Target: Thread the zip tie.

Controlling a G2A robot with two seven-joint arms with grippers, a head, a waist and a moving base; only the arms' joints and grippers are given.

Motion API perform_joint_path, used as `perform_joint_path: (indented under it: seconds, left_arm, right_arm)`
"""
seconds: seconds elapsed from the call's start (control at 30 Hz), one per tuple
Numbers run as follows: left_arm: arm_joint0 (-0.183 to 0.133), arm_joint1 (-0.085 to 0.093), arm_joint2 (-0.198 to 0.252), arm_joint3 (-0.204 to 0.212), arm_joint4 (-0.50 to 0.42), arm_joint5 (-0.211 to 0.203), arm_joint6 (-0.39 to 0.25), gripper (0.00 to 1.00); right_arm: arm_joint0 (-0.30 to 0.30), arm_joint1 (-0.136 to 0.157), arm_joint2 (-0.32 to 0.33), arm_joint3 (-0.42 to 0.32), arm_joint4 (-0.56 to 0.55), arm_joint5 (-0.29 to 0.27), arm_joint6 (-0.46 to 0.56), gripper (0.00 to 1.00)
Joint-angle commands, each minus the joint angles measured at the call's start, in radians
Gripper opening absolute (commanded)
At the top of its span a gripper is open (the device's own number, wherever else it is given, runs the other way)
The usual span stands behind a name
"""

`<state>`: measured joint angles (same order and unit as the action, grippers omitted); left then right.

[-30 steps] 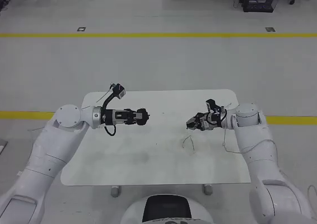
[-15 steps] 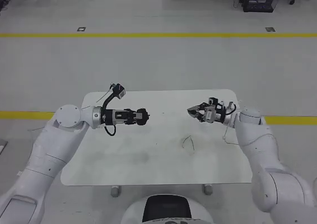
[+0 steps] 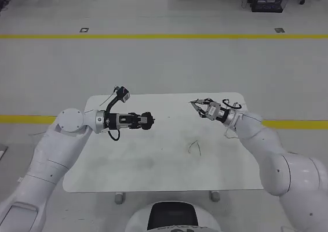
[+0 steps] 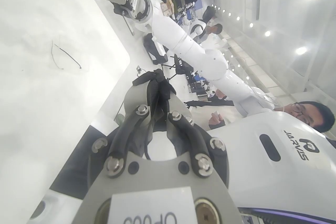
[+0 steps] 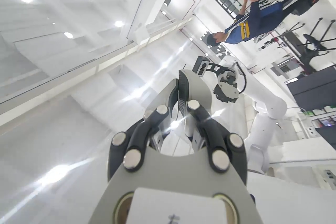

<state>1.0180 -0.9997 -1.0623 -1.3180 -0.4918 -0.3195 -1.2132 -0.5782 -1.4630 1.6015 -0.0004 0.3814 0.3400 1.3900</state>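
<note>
Meanwhile the left pincer has not budged over the table. Its fingers are pressed together with something black showing between and around their tips. Ahead of it and off to its right, nearer the robot, the tie lies loose on the tabletop, a thin dark bent strand (too fine to tell head from tail). Beyond the tie, the right pincer is what has changed: a second ago it hung low just beside the tie, and now it has swung up and away toward the table's far edge, leaving the tie well apart and below it. Its fingers are clenched too, on another thin dark tie. That reads as a retreat or a missed pick, so threading has probably not begun though a tie is already grasped.
</note>
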Motion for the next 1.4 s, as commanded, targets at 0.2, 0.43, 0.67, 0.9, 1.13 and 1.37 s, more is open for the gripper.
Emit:
perform_joint_path:
  seconds: [0.2, 0.43, 0.67, 0.9, 1.13, 1.37]
  left_arm:
    - [0.0, 0.0, 0.0, 0.0, 0.0, 0.0, 0.0, 0.0]
    - [0.019, -0.002, 0.006, -0.017, 0.005, 0.006, 0.066, 0.0]
    - [0.043, -0.003, 0.02, -0.035, 0.068, -0.003, 0.169, 0.0]
    - [0.032, -0.014, 0.056, -0.037, 0.106, -0.018, 0.259, 0.0]
    - [-0.014, -0.035, 0.087, -0.051, 0.155, -0.02, 0.349, 0.0]
    - [-0.038, -0.055, 0.101, -0.019, 0.187, -0.02, 0.444, 0.0]
  right_arm:
    - [0.0, 0.0, 0.0, 0.0, 0.0, 0.0, 0.0, 0.0]
    - [-0.035, -0.02, 0.035, 0.0, 0.072, 0.0, 0.0, 0.0]
    - [-0.056, -0.047, 0.072, 0.0, 0.145, 0.0, 0.0, 0.0]
    - [-0.056, -0.068, 0.088, 0.0, 0.168, 0.0, 0.0, 0.0]
    - [-0.039, -0.095, 0.099, 0.0, 0.181, 0.0, 0.0, 0.0]
    - [-0.038, -0.141, 0.12, 0.0, 0.216, 0.0, 0.0, 0.0]
